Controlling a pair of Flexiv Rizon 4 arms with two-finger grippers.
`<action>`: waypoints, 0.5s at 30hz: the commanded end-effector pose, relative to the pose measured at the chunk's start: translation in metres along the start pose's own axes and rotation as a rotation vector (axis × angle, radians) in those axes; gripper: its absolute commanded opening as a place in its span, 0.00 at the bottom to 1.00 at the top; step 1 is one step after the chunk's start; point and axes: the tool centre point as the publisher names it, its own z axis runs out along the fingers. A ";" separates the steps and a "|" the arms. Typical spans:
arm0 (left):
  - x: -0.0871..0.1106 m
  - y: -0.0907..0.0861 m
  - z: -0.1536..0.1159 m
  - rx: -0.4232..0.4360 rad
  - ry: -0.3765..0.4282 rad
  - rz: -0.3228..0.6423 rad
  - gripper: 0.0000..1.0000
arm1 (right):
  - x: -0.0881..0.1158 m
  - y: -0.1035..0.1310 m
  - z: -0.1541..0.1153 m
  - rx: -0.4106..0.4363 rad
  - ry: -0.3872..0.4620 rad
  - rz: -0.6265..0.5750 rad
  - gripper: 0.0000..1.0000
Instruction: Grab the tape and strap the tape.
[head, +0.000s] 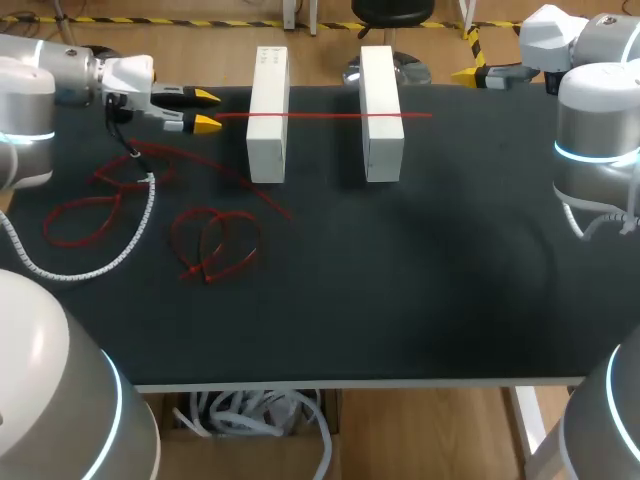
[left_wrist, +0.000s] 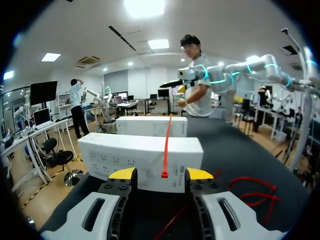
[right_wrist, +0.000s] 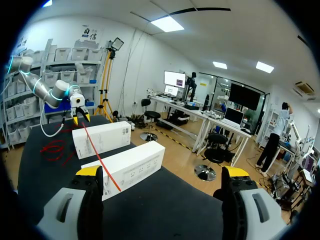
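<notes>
Currently the left pincer (left_wrist: 161, 175) and right pincer (right_wrist: 162, 172) stand open, empty; the tape (left_wrist: 166, 142) end sits within the left one's opening. Misaligned closing could flick it off the boxes (left_wrist: 145, 155).

You see red tape (head: 330, 116) over a white left box (head: 267, 150) and white right box (head: 382, 150), black table (head: 420, 290), red loops (head: 215, 245) at the frame's left, yellow tips on left gripper (head: 208, 110) and right gripper (head: 465, 75), cyan ring on grey right arm (head: 595, 110).

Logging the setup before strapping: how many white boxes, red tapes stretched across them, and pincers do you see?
White boxes: 2
Red tape stretched across both: 1
Pincers (left pincer, right pincer), both open: 2
Total: 5
Loose red tapes, tangled: not counted.
</notes>
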 end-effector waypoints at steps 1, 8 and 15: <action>0.004 0.002 -0.002 0.017 -0.007 -0.024 0.38 | 0.000 0.000 0.000 0.000 0.000 0.000 1.00; 0.006 -0.005 -0.002 0.046 -0.011 -0.026 0.36 | 0.000 0.000 0.000 0.000 0.000 0.000 1.00; 0.009 -0.006 0.002 0.059 -0.017 -0.024 0.38 | 0.000 0.000 0.000 0.000 0.000 0.000 1.00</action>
